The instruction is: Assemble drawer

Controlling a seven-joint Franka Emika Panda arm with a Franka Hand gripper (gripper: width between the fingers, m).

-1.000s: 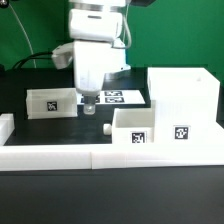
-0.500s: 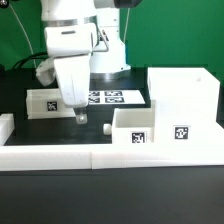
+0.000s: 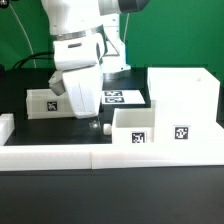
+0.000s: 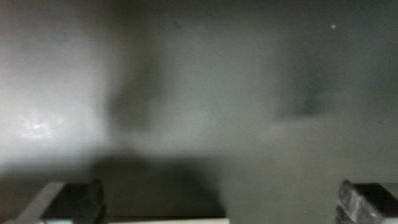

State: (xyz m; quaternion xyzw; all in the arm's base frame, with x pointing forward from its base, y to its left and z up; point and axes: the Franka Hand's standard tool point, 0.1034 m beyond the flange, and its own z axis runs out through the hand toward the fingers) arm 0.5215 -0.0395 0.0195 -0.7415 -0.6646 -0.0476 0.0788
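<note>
The tall open white box housing (image 3: 183,92) stands at the exterior view's right. One shallow tray (image 3: 135,129) with a small knob (image 3: 105,127) sits at its left side. The second tray (image 3: 42,102) lies at the left, partly hidden by my gripper (image 3: 82,108), which is tilted and low at that tray's right end. In the wrist view my gripper (image 4: 221,200) is open, with its dark fingers (image 4: 71,200) wide apart. Between them I see a blurred grey surface and a pale edge (image 4: 178,219). Nothing is held.
The marker board (image 3: 122,97) lies flat between the left tray and the housing. Long low white rails (image 3: 110,155) edge the table's front. A small white block (image 3: 5,127) sits at the far left. Cables hang behind the arm.
My gripper has tilted and come lower. The parts have not moved.
</note>
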